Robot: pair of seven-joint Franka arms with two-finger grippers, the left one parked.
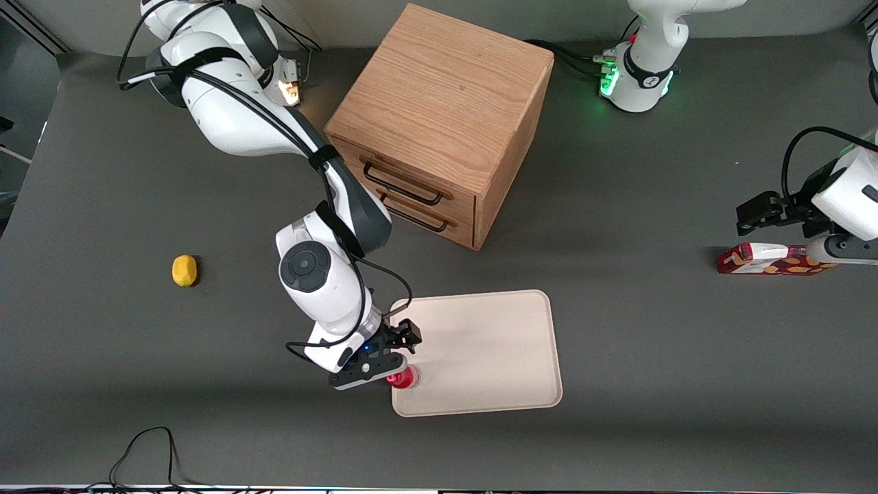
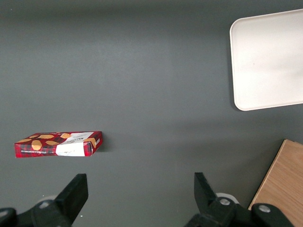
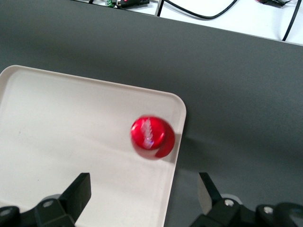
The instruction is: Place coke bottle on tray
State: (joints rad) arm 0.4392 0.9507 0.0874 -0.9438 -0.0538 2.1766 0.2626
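Observation:
The coke bottle is a small red bottle standing upright on the tray, in the tray's corner nearest the front camera at the working arm's end. The right wrist view shows its red cap from above, close to the tray's rim. My right gripper hangs just above the bottle, and its wrist partly hides the bottle in the front view. Its fingers are spread wide and hold nothing; the gripper is clear of the bottle. Part of the tray also shows in the left wrist view.
A wooden drawer cabinet stands farther from the front camera than the tray. A yellow lemon lies toward the working arm's end. A flat red-and-white carton lies by the parked arm. A black cable loops at the front edge.

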